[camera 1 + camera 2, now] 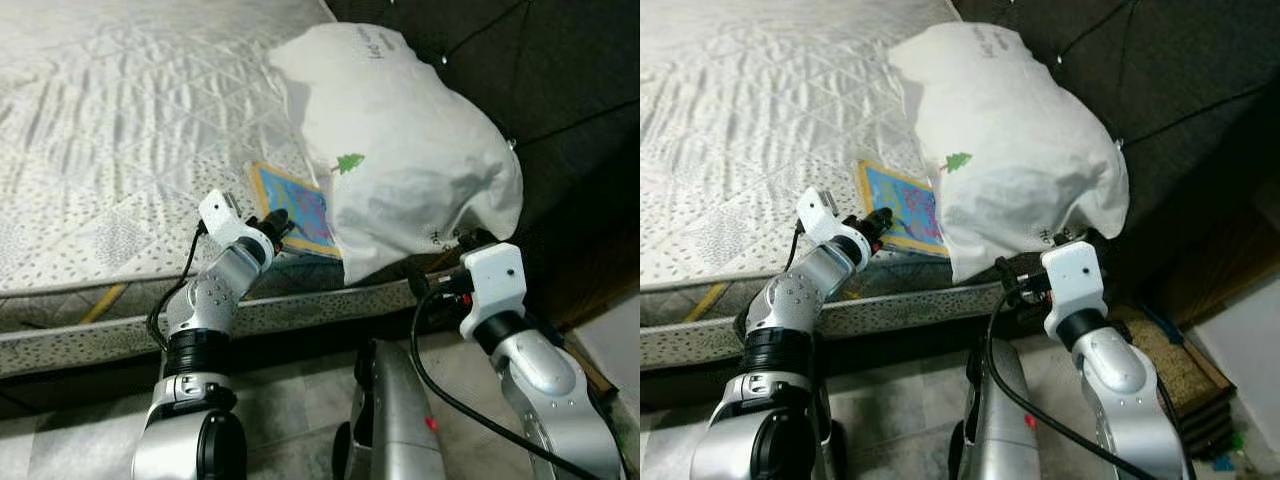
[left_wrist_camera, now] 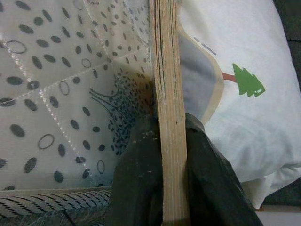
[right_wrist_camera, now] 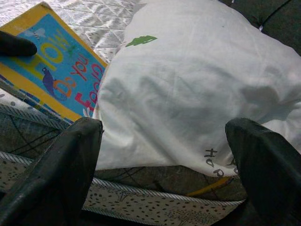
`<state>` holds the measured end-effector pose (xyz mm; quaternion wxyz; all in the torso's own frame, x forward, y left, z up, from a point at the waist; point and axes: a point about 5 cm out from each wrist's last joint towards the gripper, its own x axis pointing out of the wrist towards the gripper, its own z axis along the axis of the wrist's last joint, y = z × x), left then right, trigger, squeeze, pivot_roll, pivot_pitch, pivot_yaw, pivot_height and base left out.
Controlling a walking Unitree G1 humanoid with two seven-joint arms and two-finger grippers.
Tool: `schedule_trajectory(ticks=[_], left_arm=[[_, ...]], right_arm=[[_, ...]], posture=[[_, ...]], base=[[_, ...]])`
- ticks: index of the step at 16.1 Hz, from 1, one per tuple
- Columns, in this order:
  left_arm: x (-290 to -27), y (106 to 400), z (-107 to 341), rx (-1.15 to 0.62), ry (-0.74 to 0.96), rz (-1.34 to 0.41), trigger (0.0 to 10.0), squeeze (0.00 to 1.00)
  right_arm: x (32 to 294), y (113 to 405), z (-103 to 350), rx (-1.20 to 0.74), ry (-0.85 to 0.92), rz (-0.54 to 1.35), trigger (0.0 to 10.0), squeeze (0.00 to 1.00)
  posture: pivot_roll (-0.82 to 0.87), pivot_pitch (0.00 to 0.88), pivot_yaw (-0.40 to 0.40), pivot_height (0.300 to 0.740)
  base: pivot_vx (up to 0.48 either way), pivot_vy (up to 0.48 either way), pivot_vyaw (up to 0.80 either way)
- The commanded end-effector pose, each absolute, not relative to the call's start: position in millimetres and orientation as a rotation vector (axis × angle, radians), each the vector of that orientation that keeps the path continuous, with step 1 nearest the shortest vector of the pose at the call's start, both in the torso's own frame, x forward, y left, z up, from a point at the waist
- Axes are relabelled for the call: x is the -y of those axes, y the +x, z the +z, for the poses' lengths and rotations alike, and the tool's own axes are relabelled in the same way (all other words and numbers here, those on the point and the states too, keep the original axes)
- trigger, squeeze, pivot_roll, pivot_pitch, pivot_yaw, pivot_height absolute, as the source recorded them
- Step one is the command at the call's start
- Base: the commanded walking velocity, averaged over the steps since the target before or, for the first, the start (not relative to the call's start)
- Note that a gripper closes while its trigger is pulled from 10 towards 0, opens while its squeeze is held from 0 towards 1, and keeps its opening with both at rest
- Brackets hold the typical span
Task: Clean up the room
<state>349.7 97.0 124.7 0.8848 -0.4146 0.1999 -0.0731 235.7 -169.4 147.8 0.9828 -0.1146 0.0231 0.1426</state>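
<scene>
Head views: A mattress (image 1: 120, 120) with a quilted, dotted cover lies on a bed base. A white pillow (image 1: 400, 150) printed with a small green tree rests at the mattress corner against a dark headboard (image 1: 560, 90), at about 1 o'clock from the robot. A picture book (image 1: 295, 208) with a yellow border is tilted up at the mattress edge, its far side tucked under the pillow. The left gripper (image 1: 277, 226) reaches up from 7 o'clock and meets the book's near corner. The right gripper (image 1: 440, 272) sits just below the pillow's lower edge, at 5 o'clock from the pillow.

Left wrist view: The two fingers (image 2: 136, 179) are clamped on the book's edge, one on each face, with the mattress cover on one side and the pillow on the other.

Right wrist view: The fingers (image 3: 70, 160) stand wide apart and hold nothing, with the pillow directly ahead between them. The book lies beside the pillow.
</scene>
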Motion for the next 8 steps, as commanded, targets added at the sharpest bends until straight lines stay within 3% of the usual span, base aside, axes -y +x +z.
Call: schedule_trajectory(ticks=[1, 8], left_arm=[[-78.1, 346.6, 118.9, -0.498, -0.868, -0.204, 10.0, 0.0], [-127.5, 360.0, 119.2, -0.447, -0.76, -0.073, 10.0, 0.0]], right_arm=[[172.1, 235.4, 150.8, -0.045, -0.247, 0.284, 10.0, 0.0], [173.9, 236.1, 147.6, -0.049, -0.252, 0.274, 10.0, 0.0]], posture=[[-0.16, 0.124, -0.162, 0.485], [-0.15, 0.111, -0.159, 0.485]], base=[[0.0, 0.0, 0.0], [0.0, 0.0, 0.0]])
